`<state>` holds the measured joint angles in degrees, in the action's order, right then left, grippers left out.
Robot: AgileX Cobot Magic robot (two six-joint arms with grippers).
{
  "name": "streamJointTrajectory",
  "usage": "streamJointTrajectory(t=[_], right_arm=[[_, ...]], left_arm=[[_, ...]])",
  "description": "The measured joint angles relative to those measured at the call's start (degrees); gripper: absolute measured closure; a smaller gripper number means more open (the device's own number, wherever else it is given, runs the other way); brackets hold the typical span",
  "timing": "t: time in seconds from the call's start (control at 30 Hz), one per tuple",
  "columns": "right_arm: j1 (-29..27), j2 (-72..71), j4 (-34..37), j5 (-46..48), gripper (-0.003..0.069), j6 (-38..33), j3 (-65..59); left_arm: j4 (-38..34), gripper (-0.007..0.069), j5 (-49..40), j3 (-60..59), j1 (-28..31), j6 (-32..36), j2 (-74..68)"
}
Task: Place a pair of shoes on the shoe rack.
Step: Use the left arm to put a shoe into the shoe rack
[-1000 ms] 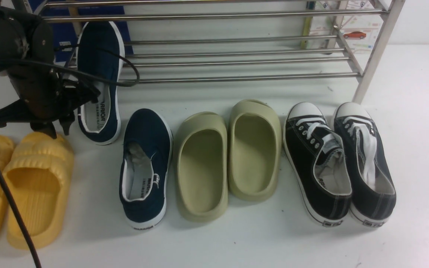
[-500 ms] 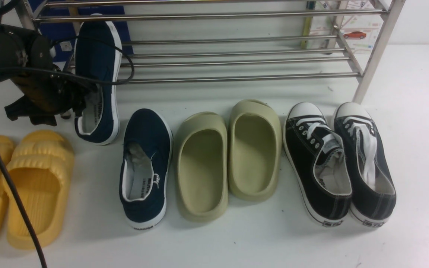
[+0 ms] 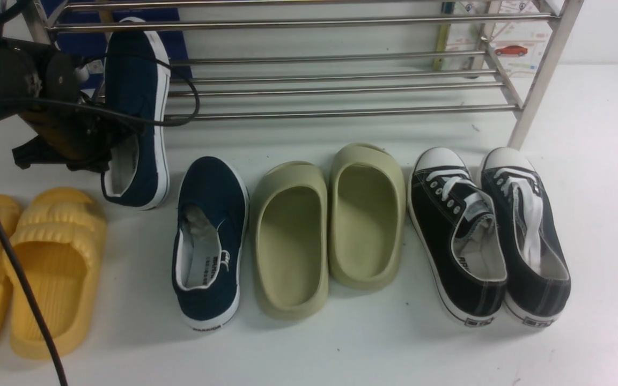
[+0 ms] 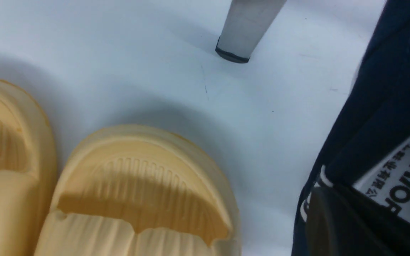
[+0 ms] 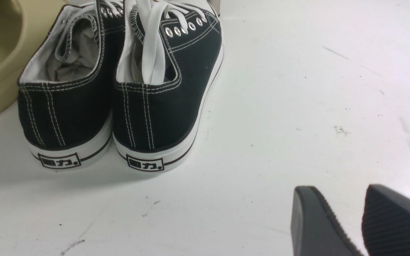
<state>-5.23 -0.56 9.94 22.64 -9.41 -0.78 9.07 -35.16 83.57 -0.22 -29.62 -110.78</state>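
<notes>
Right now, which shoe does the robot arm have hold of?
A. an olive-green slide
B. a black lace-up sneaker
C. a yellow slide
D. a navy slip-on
D: the left gripper is clamped on the left side rim of one navy slip-on, which is tilted with its toe toward the shoe rack.

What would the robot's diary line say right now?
left gripper: shut on first navy shoe, tilted, toe at shoe rack | second navy shoe: on table beside green slides | right gripper: open, empty
</notes>
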Motion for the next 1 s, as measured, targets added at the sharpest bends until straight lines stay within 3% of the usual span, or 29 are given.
streamJointTrajectory(t=[0.2, 0.37, 0.47, 0.63, 0.87, 1.0], right_arm=[[0.0, 0.0, 0.0, 0.0, 0.0412, 0.0, 0.0], [0.0, 0.0, 0.0, 0.0, 0.0412, 0.0, 0.0], [0.0, 0.0, 0.0, 0.0, 0.0412, 0.0, 0.0], [0.0, 0.0, 0.0, 0.0, 0.0412, 0.0, 0.0], [0.0, 0.0, 0.0, 0.0, 0.0412, 0.0, 0.0], [0.0, 0.0, 0.0, 0.0, 0.0412, 0.0, 0.0]], left_arm=[[-0.3, 0.062, -0.3, 0.2, -0.2, -0.2, 0.9], [-0.2, 0.0473, -1.3, 0.2, -0.2, -0.1, 1.6], [-0.9, 0.0321, -1.5, 0.2, -0.2, 1.9, 1.6], [-4.1, 0.0221, -1.2, 0.2, -0.2, 5.8, 1.4], [-5.9, 0.0225, -0.8, 0.3, -0.2, 7.4, -1.6], [-6.0, 0.0284, -0.8, 0.3, -0.2, 8.7, -3.5]])
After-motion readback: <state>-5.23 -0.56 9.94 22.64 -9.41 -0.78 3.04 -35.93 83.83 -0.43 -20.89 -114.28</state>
